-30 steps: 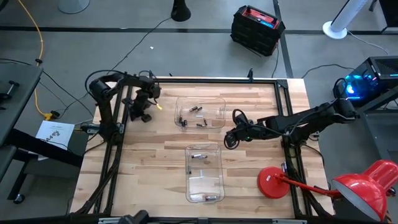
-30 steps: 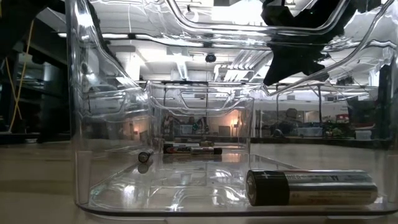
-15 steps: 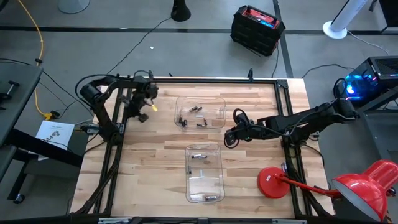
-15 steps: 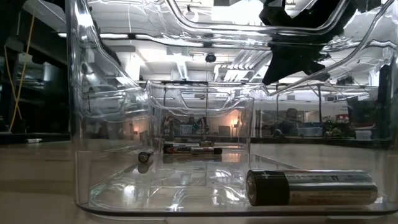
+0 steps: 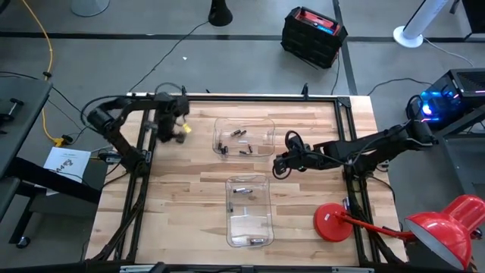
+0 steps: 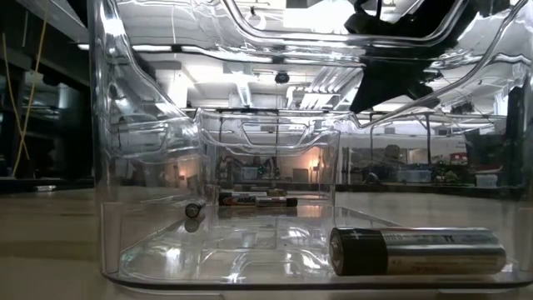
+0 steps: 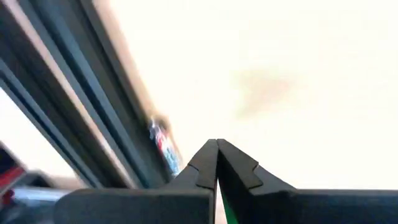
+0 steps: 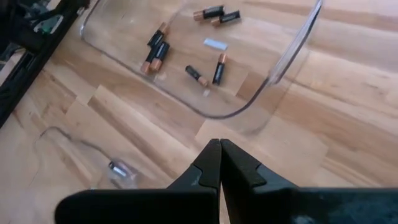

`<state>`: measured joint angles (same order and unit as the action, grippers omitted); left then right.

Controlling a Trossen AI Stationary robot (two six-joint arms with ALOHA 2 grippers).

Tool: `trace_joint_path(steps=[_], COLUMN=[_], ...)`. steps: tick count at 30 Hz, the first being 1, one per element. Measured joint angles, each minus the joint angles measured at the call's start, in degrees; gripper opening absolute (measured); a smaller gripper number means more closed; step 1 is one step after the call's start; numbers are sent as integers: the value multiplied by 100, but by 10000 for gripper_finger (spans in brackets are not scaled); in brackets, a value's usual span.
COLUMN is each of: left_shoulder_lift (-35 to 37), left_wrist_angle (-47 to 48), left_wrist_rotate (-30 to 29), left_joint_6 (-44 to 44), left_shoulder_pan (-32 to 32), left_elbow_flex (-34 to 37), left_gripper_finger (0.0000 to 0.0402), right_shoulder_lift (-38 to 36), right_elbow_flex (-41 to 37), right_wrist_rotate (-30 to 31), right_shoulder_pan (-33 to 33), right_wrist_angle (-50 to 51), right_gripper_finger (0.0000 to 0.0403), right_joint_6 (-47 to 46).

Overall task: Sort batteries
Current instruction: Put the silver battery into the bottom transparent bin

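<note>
While both grippers, left gripper and right gripper, sit closed and empty: batteries — small, rigid, smooth, probably roll-prone; best pinched mid-body.

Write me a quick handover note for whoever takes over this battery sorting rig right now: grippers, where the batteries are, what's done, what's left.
Left gripper: shut, empty, at the table's far left corner, clear of both bins.
Right gripper: shut, empty, over bare wood just right of the far bin.
Batteries: several small cells lie in the far bin. The near bin holds two batteries at its far end, one by its left wall and one larger battery at its near end.
Done: no loose battery is clearly visible on the table.
Left: check whether the sizes are properly separated; the far bin looks mixed, but I can't confirm.
</note>
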<state>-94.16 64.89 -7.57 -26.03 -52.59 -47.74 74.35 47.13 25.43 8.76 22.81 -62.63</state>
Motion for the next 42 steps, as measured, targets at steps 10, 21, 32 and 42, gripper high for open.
trace_joint_path(steps=[10,21,32,42], left_shoulder_lift=[748,999,980,987], left_wrist_angle=[-270,-629,-499,-1479], left_wrist_rotate=[-431,-89,-917,-1214], left_joint_6=[-1225,-2339,-2943,-2960], left_shoulder_pan=[-75,692,668,192], left_elbow_flex=[311,1291,1345,1234], left_gripper_finger=[0,0,0,0], right_shoulder_lift=[0,0,0,0], right_elbow_flex=[0,0,0,0], right_wrist_rotate=[-64,29,-84,-171], right_shoulder_pan=[-127,-127,-127,-173], right_wrist_angle=[21,48,129,177], right_gripper_finger=[0,0,0,0], right_joint_6=[303,454,422,415])
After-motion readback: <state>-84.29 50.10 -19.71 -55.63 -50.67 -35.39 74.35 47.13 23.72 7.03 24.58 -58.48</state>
